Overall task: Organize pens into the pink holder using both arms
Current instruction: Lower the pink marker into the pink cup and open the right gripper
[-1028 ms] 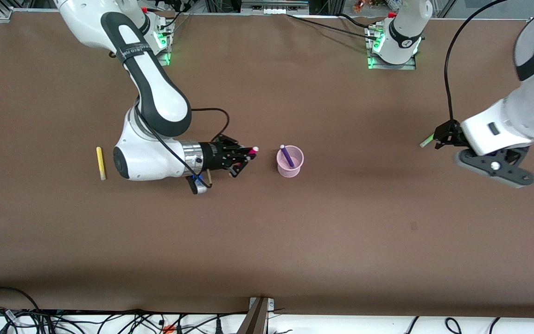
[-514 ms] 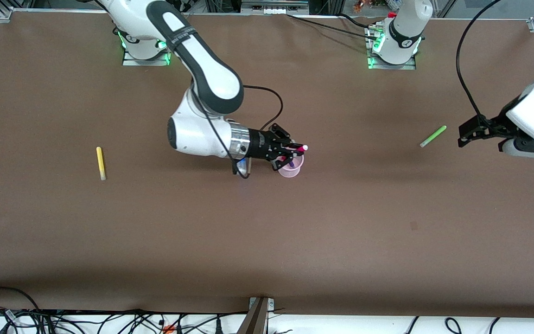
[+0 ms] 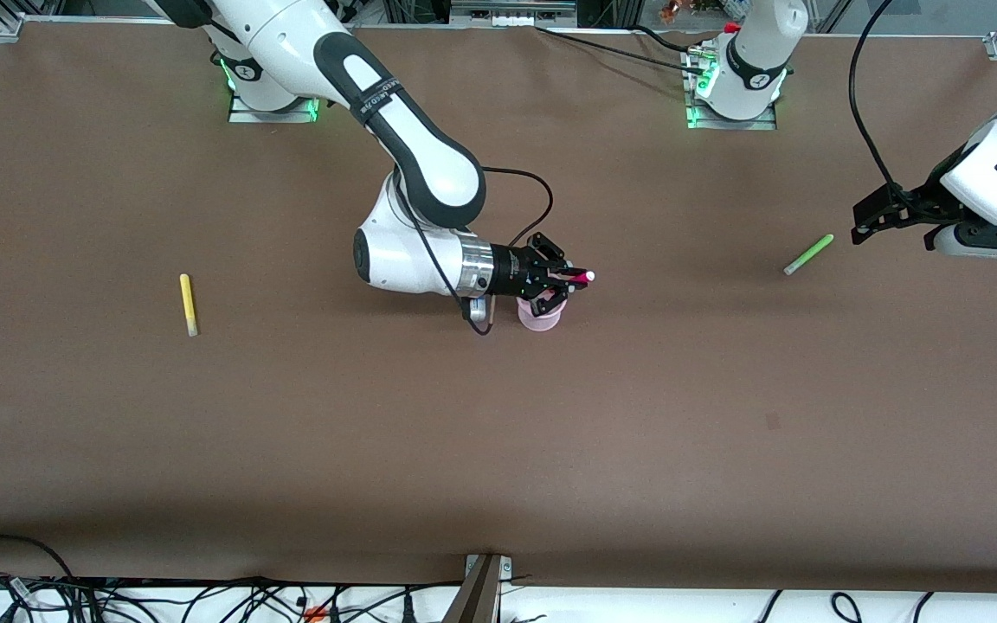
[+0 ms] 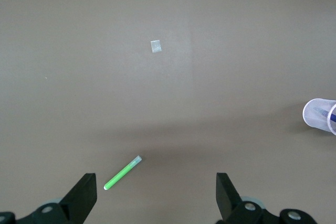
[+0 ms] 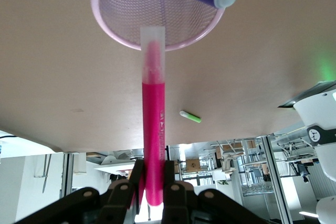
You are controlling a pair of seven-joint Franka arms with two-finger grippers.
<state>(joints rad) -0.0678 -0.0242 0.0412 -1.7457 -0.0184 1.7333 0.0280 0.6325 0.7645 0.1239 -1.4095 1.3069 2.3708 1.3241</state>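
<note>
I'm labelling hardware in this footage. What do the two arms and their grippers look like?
Both arms are glossy white, rounded links with dark grey-black bands. The right arm carries a strap with white lettering, a silver wrist ring and a looping black cable; the left arm trails a black cable too. The right gripper and left gripper are matte black with two jaws. Bases glow green.

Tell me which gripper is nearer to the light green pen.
Left. The left gripper, fingers open, hangs just beside the light green pen at the left arm's end of the table. The right gripper holds the magenta pen over the pink holder, mid-table.
</note>
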